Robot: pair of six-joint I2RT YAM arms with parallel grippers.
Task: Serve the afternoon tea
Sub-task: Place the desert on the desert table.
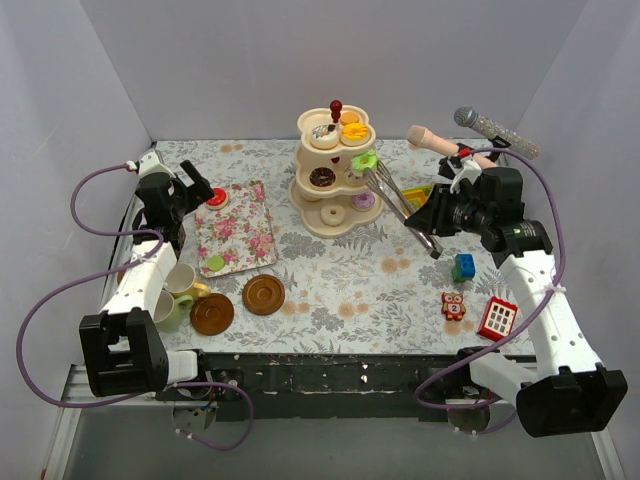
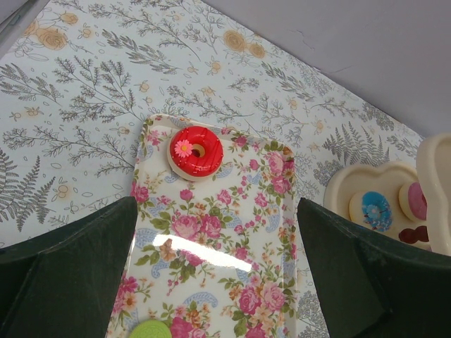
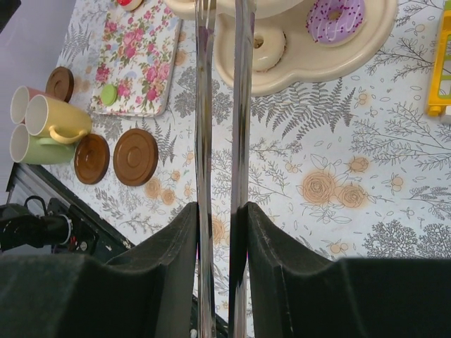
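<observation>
tongs are clamped in the right pincer by the stand. the red donut left of it, likely light and slick, should be pinched across its rim by the open left pincer.

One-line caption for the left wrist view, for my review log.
Open left gripper hovers over the floral tray, a red donut at its far end; cream stand at right.

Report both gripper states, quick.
Left gripper: open, holding nothing.
Right gripper: shut on the metal tongs.
</observation>
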